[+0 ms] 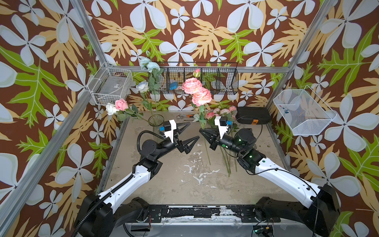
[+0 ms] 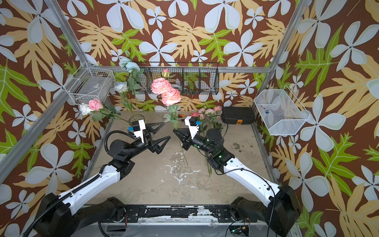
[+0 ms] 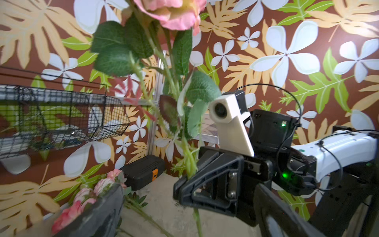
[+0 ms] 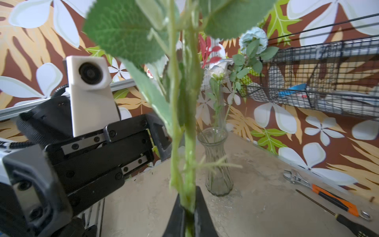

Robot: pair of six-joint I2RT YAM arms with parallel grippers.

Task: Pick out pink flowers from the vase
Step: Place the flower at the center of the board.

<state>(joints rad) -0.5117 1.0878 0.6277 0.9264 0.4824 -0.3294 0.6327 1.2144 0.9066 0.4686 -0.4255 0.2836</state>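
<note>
The clear ribbed vase (image 1: 156, 120) (image 4: 217, 164) stands at the back left of the table. It holds a pink rose (image 1: 121, 104) leaning left beside a white rose (image 1: 110, 108), plus pale blue flowers (image 1: 149, 64). My right gripper (image 1: 200, 130) (image 4: 187, 215) is shut on the green stem (image 4: 185, 143) of a pink flower with two coral ruffled blooms (image 1: 202, 96) (image 2: 171, 96), held upright above the table's middle. My left gripper (image 1: 194, 130) (image 2: 167, 130) is open just left of that stem, not touching it. More pink flowers (image 1: 223, 112) lie at the back right.
A black wire basket (image 1: 196, 82) hangs on the back wall, with white wire baskets on the left (image 1: 111, 86) and right (image 1: 303, 112) walls. A black case (image 1: 253, 118) sits at the back right. A wrench (image 4: 297, 180) and a screwdriver (image 4: 348, 223) lie near the vase.
</note>
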